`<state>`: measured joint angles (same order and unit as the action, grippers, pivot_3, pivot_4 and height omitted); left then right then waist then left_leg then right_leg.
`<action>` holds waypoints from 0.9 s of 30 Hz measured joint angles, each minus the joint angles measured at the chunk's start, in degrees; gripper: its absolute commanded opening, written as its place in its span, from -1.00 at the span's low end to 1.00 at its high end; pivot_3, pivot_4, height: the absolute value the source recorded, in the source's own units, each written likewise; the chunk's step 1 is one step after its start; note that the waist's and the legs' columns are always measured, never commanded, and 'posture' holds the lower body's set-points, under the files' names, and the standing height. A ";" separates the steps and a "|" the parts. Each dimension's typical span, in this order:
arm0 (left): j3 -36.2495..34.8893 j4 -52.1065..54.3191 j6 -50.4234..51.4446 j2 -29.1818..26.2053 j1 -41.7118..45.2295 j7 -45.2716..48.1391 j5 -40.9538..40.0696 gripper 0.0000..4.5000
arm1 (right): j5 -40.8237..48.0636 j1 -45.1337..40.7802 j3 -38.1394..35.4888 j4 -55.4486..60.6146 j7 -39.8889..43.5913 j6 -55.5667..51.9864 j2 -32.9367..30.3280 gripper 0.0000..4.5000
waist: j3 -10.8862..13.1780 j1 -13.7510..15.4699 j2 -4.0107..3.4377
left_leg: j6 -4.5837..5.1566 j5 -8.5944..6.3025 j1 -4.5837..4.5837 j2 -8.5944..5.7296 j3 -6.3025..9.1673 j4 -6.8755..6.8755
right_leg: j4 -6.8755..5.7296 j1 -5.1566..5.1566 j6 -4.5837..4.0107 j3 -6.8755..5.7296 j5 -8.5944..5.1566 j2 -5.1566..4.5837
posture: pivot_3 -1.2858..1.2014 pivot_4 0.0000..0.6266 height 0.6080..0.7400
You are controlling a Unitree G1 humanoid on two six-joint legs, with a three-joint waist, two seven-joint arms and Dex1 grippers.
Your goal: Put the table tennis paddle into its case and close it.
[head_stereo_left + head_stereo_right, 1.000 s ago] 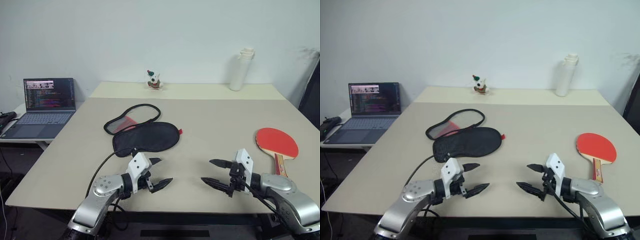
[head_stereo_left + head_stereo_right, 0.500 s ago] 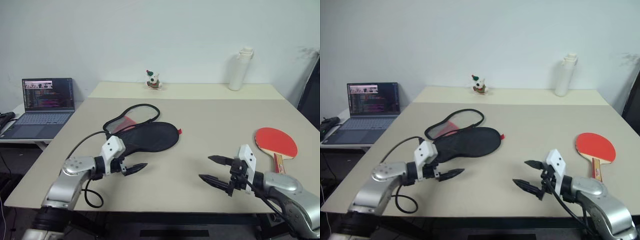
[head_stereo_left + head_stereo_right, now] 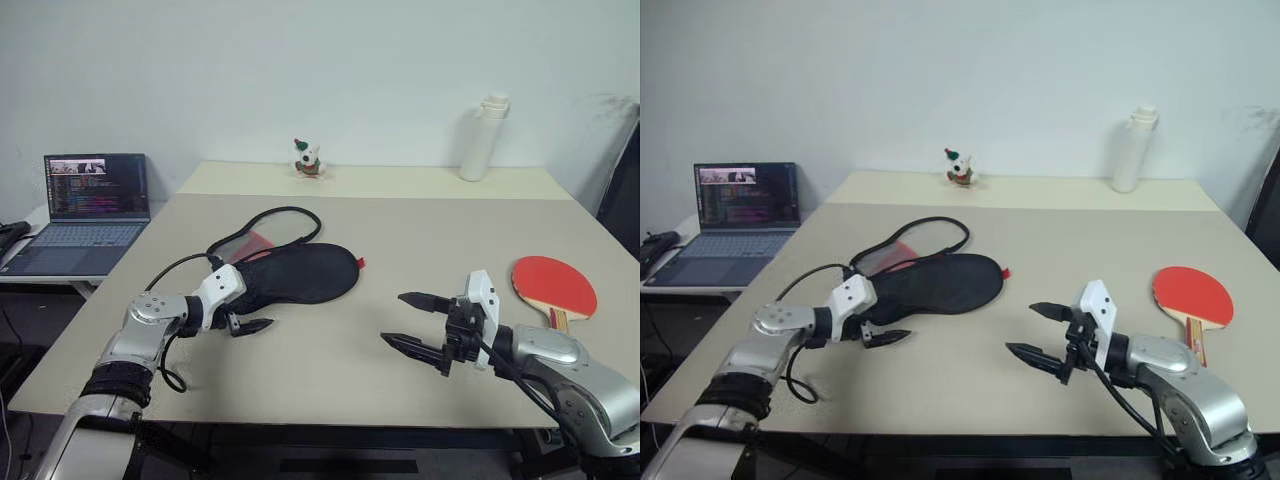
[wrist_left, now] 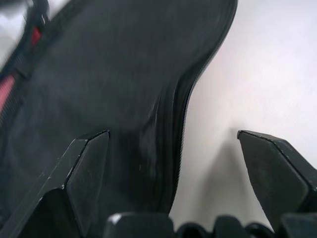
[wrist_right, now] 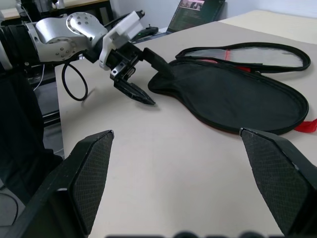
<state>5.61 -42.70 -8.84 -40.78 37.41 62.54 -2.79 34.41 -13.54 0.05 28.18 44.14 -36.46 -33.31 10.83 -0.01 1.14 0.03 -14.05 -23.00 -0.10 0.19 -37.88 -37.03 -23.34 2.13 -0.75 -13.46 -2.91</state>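
Right gripper (image 3: 415, 322) seen nearest, jaws spread wide, nothing held, above bare table (image 3: 330, 350). Left gripper (image 3: 243, 313) likewise open and empty, straddling narrow handle end of case (image 3: 300, 272). Case laid flat, black side up, unzipped flap (image 3: 266, 230) folded back behind. Judged soft, limp, light; best pinched at zipped rim. Table tennis paddle (image 3: 553, 285) lying well apart at right edge; judged rigid, best taken by wooden handle.
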 measured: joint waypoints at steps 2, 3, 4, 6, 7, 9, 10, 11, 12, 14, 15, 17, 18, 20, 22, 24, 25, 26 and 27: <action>0.11 -2.19 -1.48 0.37 1.27 0.62 0.33 1.00 | -0.09 -0.09 0.04 -0.02 -0.44 0.11 0.06 0.99 | -0.01 0.01 0.01 | 0.00 0.00 0.00 0.00 0.01 -0.01 | -0.02 0.00 0.00 -0.01 0.00 0.00 | 0.03 -0.52 1.00; 0.11 -3.07 -1.84 0.48 1.71 0.75 0.43 1.00 | -0.10 -0.12 0.06 -0.02 -0.52 0.19 0.08 0.99 | -0.01 0.01 0.01 | 0.00 0.00 0.00 0.00 0.01 -0.02 | -0.03 0.00 0.00 0.00 0.00 0.00 | 0.03 -0.52 1.00; 0.11 -4.20 -2.04 0.62 2.18 0.95 0.49 1.00 | -0.18 -0.12 0.06 -0.02 -0.63 0.24 0.08 0.99 | -0.01 0.01 0.02 | 0.00 0.00 0.01 0.00 0.01 -0.03 | -0.04 0.00 0.00 0.00 0.00 0.00 | 0.03 -0.52 1.00; 0.11 -5.98 -2.79 0.82 3.02 1.35 0.62 0.92 | -0.44 -0.12 0.06 -0.02 -0.81 0.32 0.12 1.00 | -0.01 0.00 0.02 | 0.00 0.00 0.02 0.00 0.01 -0.04 | -0.06 0.00 0.01 0.00 0.01 0.00 | 0.03 -0.52 1.00; 0.11 -6.95 -3.13 0.91 3.41 1.66 0.65 0.84 | -0.46 -0.12 0.05 -0.02 -0.93 0.35 0.19 1.00 | -0.02 0.00 0.02 | 0.00 0.00 0.03 0.00 0.00 -0.05 | -0.08 0.01 0.01 0.00 0.01 0.00 | 0.03 -0.52 1.00; 0.13 -8.04 -3.55 1.15 3.78 2.24 0.70 0.60 | -0.45 -0.12 0.03 -0.02 -1.46 0.37 0.45 1.00 | -0.02 -0.01 0.03 | 0.01 0.00 0.04 0.00 -0.01 -0.05 | -0.10 0.01 0.01 0.01 0.01 0.00 | 0.03 -0.52 1.00; 0.13 -8.59 -3.87 1.28 3.91 2.59 0.69 0.44 | -0.43 -0.12 0.03 -0.02 -1.73 0.37 0.54 1.00 | -0.02 -0.02 0.03 | 0.01 0.01 0.05 0.01 -0.01 -0.05 | -0.12 0.01 0.01 0.01 0.01 0.00 | 0.03 -0.52 1.00; 0.14 -8.92 -4.10 1.39 4.00 3.11 0.69 0.29 | -0.42 -0.11 -0.01 -0.02 -1.92 0.37 0.58 1.00 | -0.02 -0.02 0.03 | 0.00 0.01 0.06 0.01 -0.01 -0.06 | -0.13 0.01 0.01 0.00 0.01 0.00 | 0.03 -0.52 1.00; 0.17 -9.32 -4.24 1.53 4.12 3.38 0.70 0.12 | -0.42 -0.11 -0.06 -0.02 -2.06 0.37 0.58 1.00 | -0.03 -0.02 0.03 | 0.01 0.01 0.07 0.01 -0.01 -0.07 | -0.14 0.02 0.01 0.00 0.01 0.00 | 0.03 -0.52 1.00; 0.18 -9.82 -4.25 1.73 4.28 3.64 0.71 -0.18 | -0.40 -0.10 -0.20 -0.02 -2.45 0.37 0.58 1.00 | -0.03 -0.03 0.03 | 0.01 0.01 0.08 0.02 0.00 -0.08 | -0.17 0.03 0.01 0.01 0.01 0.00 | 0.03 -0.52 1.00; 0.18 -9.95 -4.21 1.76 4.31 3.83 0.71 -0.33 | -0.40 -0.08 -0.36 -0.02 -2.68 0.37 0.58 1.00 | -0.03 -0.03 0.03 | 0.01 0.01 0.08 0.02 -0.01 -0.09 | -0.17 0.03 0.01 0.01 0.01 0.00 | 0.03 -0.52 1.00; 0.16 -9.96 -3.93 1.77 4.31 4.35 0.68 -0.64 | -0.39 -0.04 -0.83 -0.02 -3.09 0.37 0.58 1.00 | -0.03 -0.03 0.03 | 0.01 0.01 0.08 0.02 -0.01 -0.09 | -0.17 0.02 0.01 0.01 0.01 0.01 | 0.03 -0.52 1.00; 0.07 -9.65 -3.36 1.78 4.25 4.60 0.50 -0.82 | -0.38 0.00 -1.04 -0.02 -3.19 0.37 0.57 1.00 | -0.03 -0.05 0.03 | 0.01 0.01 0.08 0.02 -0.01 -0.08 | -0.16 0.02 0.01 0.01 0.01 0.01 | 0.03 -0.52 1.00; -0.43 -8.20 -1.39 1.83 3.81 5.18 -0.22 -0.99 | -0.35 0.07 -1.12 -0.01 -3.31 0.37 0.57 1.00 | -0.03 -0.07 0.03 | 0.01 0.01 0.06 0.02 -0.02 -0.07 | -0.13 0.02 0.01 0.01 0.01 0.01 | 0.03 -0.52 1.00; -1.13 -2.39 2.97 2.39 1.54 6.45 -2.19 -0.99 | -0.34 0.41 -1.47 0.00 -3.67 0.36 0.52 1.00 | -0.03 -0.11 0.03 | 0.01 0.00 0.03 0.00 -0.03 -0.06 | -0.10 0.02 -0.04 0.03 0.04 -0.02 | 0.03 -0.52 1.00; -1.39 9.85 10.76 4.37 -3.06 6.88 -5.92 -0.99 | -0.22 0.90 -2.49 0.03 -4.24 0.34 0.38 1.00 | -0.02 -0.01 0.04 | 0.03 -0.02 -0.05 -0.04 -0.03 -0.05 | -0.02 0.01 -0.22 0.05 0.15 -0.15 | 0.03 -0.52 1.00; -1.27 13.33 13.31 5.26 -4.24 6.74 -6.84 -0.99 | -0.15 0.95 -2.89 0.03 -4.30 0.33 0.28 1.00 | -0.02 0.09 0.04 | 0.04 -0.03 -0.06 -0.09 0.01 -0.06 | -0.01 0.01 -0.21 0.07 0.15 -0.17 | 0.03 -0.52 1.00; -1.22 19.13 17.70 6.52 -6.15 5.84 -8.42 -0.99 | 0.20 1.04 -3.49 0.06 -4.34 0.33 0.11 1.00 | -0.02 0.14 0.05 | 0.04 -0.03 -0.08 -0.11 0.04 -0.06 | 0.02 0.02 -0.20 0.09 0.15 -0.18 | 0.03 -0.52 1.00; -1.07 24.16 21.82 7.77 -7.59 4.65 -9.69 -0.99 | 0.33 1.19 -3.94 0.09 -4.34 0.31 -0.19 1.00 | -0.01 0.16 0.06 | 0.05 -0.03 -0.09 -0.12 0.04 -0.07 | 0.02 0.02 -0.20 0.11 0.15 -0.18 | 0.03 -0.52 1.00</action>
<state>4.54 -18.54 12.98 -33.01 29.82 67.19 -12.48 34.74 -12.36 -3.90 28.27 39.80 -36.15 -33.49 10.81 0.15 1.20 0.08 -14.08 -23.08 -0.22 0.24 -37.95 -37.01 -23.32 1.93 -0.64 -13.31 -3.09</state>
